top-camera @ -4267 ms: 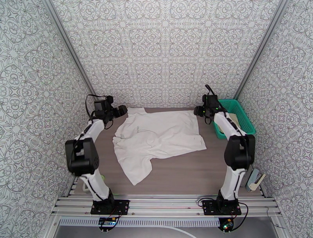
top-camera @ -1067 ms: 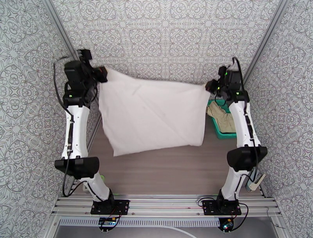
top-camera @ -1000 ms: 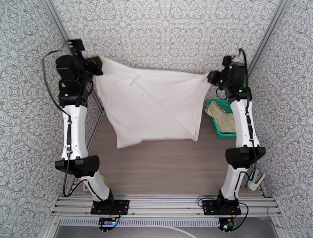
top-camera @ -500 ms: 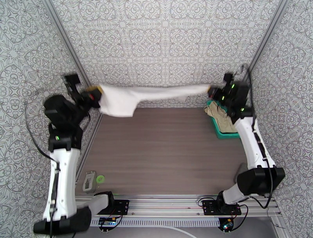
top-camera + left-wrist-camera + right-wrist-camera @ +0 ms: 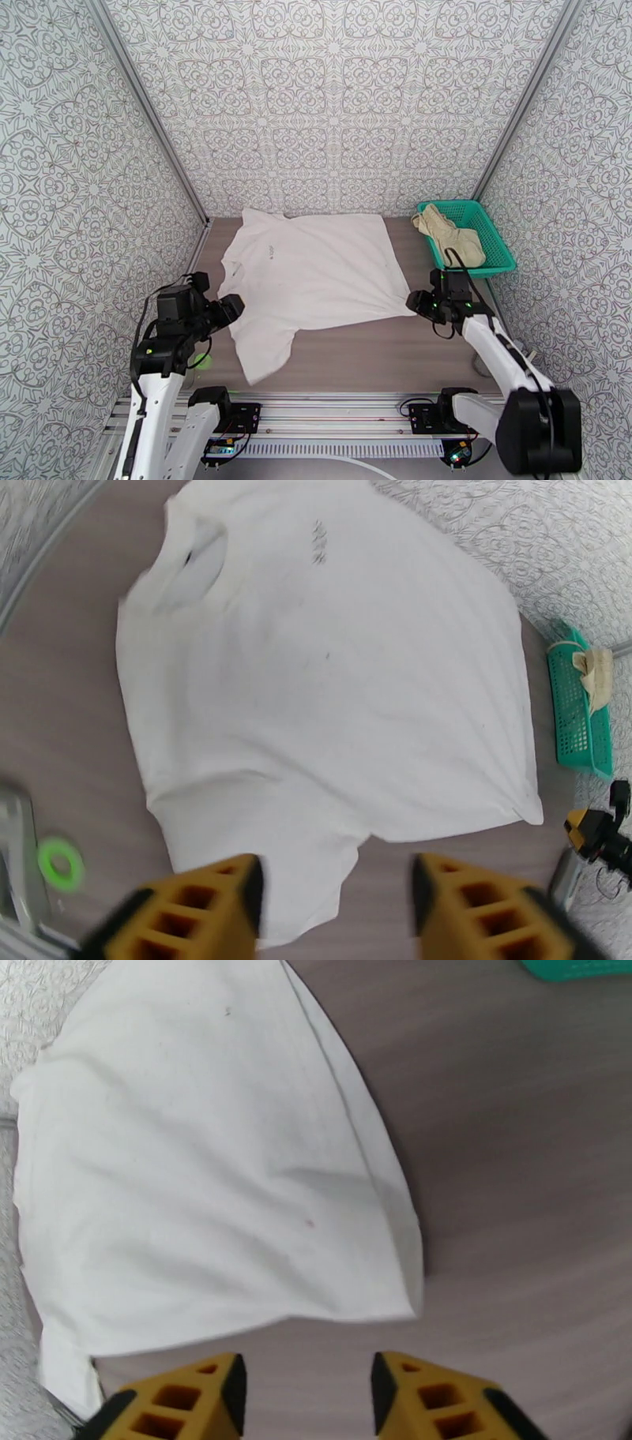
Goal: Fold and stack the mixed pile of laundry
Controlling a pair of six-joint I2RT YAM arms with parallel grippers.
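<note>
Although the white T-shirt (image 5: pixel 316 272) lies spread flat in the middle of the table (image 5: pixel 379 355), collar toward the far left corner, no fold shows in it yet, so the task looks barely begun. The beige shorts (image 5: pixel 450 229) sit bunched in the green basket (image 5: pixel 490 267) at the far right, unfolded, and nothing is stacked. The left gripper (image 5: pixel 336 875) hovers by the near-left sleeve, the right gripper (image 5: pixel 308 1370) just off the near-right hem corner; both gape, empty. A small dark print (image 5: pixel 317 541) below the collar may be a logo, too blurred to read.
</note>
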